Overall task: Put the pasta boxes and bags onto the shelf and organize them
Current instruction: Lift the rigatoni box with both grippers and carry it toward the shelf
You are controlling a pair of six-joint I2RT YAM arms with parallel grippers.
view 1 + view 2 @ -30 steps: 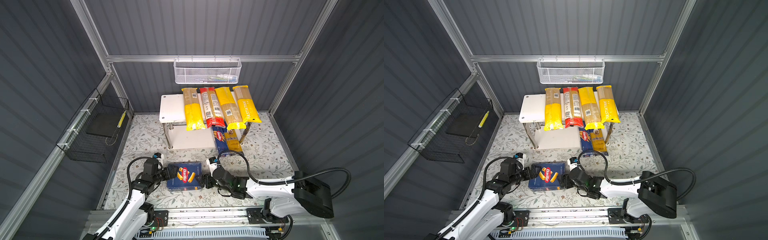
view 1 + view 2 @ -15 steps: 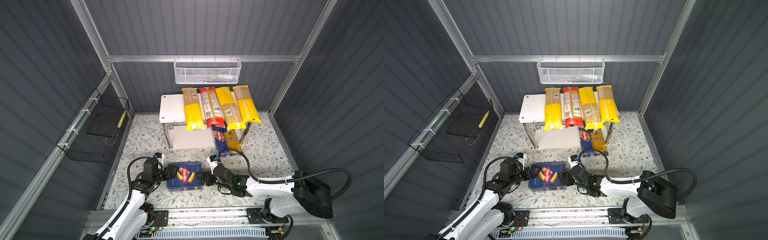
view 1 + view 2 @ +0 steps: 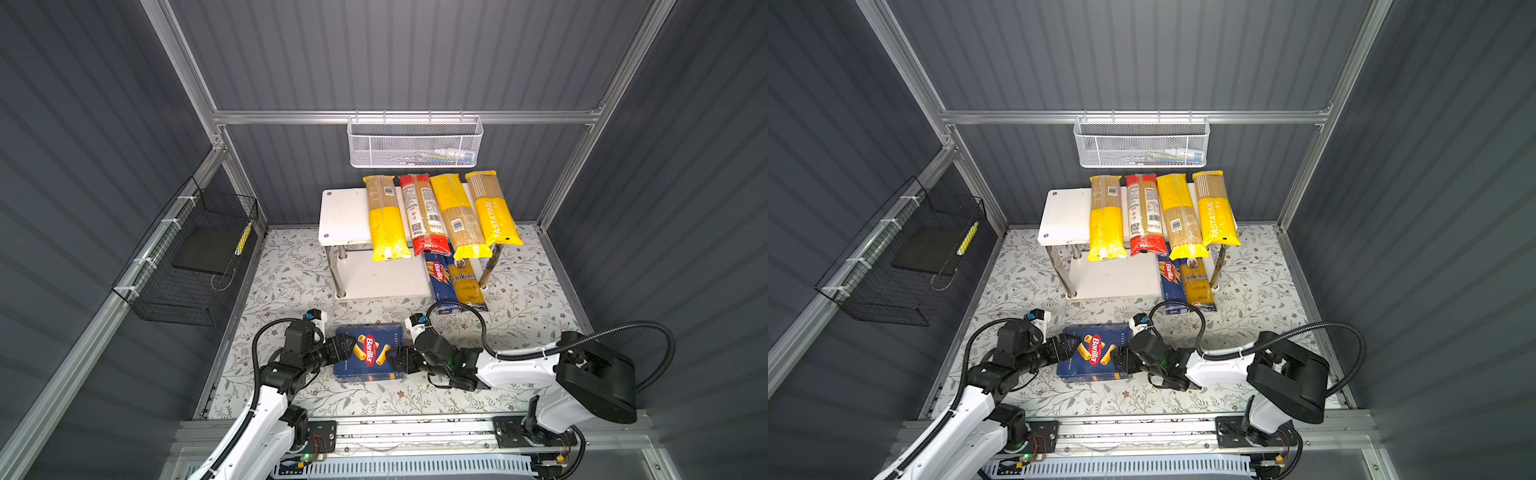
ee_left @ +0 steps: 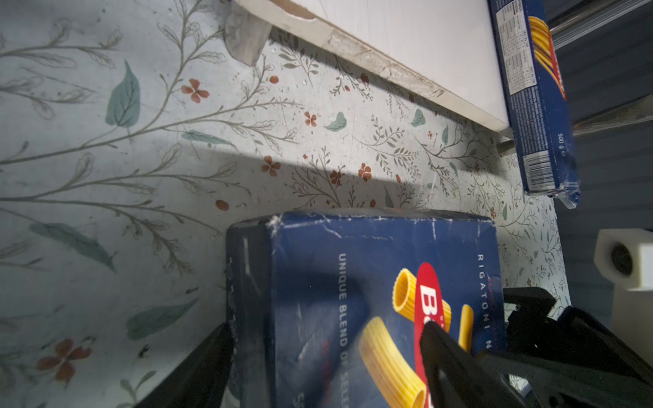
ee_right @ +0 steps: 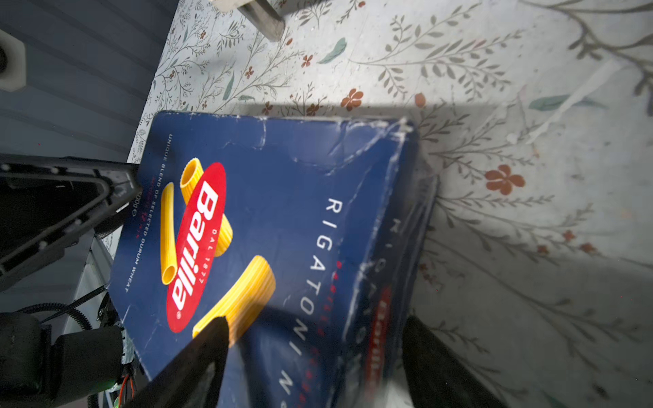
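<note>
The wide dark blue rigatoni box (image 3: 370, 353) (image 3: 1094, 353) lies on the floral floor in front of the white shelf (image 3: 345, 216). My left gripper (image 3: 343, 349) (image 4: 327, 326) is closing on the box's left end, with one finger on the printed face and one under it. My right gripper (image 3: 401, 361) (image 5: 314, 319) is open around the right end the same way. Several spaghetti bags lie side by side on the top tier: yellow (image 3: 384, 220), red (image 3: 424, 216), yellow (image 3: 457, 216) and PASTATIME (image 3: 492, 208). The narrow spaghetti box (image 3: 440, 278) and the ankara bag (image 3: 467, 286) rest on the lower tier, jutting forward.
A white mesh basket (image 3: 415, 143) hangs on the back wall above the shelf. A black wire basket (image 3: 187, 257) hangs on the left wall. The arms' metal rail (image 3: 395, 432) runs along the front. Bare white shelf top lies left of the bags.
My right gripper has slid left onto the rigatoni box's right end and its jaws have narrowed around it. The left gripper and the box stay where they were.
</note>
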